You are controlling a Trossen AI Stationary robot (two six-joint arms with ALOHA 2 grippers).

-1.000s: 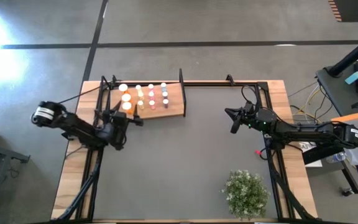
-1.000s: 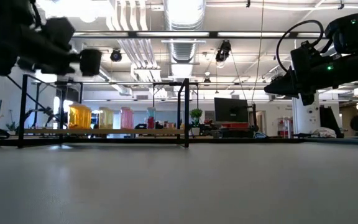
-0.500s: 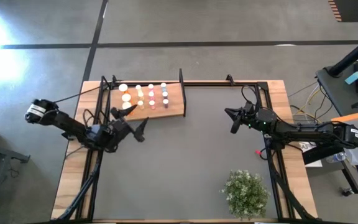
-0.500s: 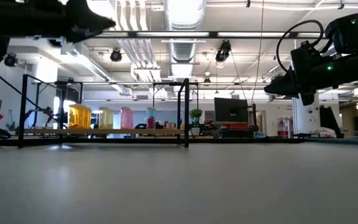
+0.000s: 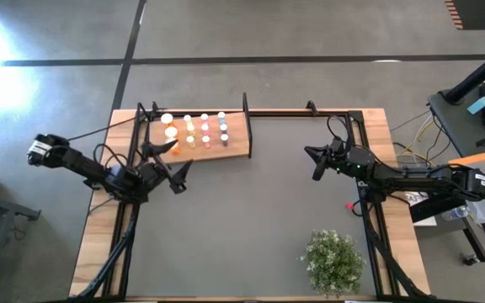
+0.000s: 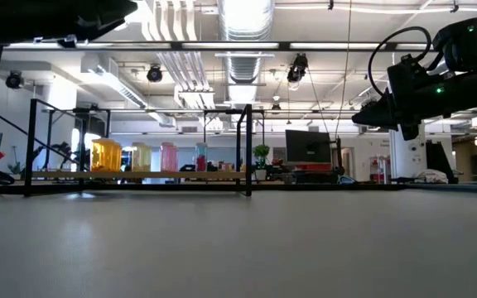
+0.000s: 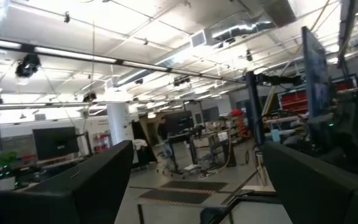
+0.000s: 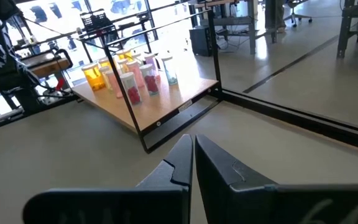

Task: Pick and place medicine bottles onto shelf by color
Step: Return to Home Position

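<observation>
Medicine bottles [image 5: 195, 130] stand grouped by colour on the shelf [image 5: 237, 139] at the worktop's [image 5: 242, 227] far left — you see none elsewhere, so sorting looks complete. Left claw [image 5: 172, 165], fingers apart and empty, hangs just beside the shelf. Right claw [image 8: 191, 149], fingers together, waits well apart — only homing seems left.

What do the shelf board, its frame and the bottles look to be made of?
The shelf is probably wood: light brown, with a smooth matt top. Its frame is thin black rods, likely painted metal. The medicine bottles have translucent tinted bodies that light shines through and opaque white caps, so probably plastic.
</observation>
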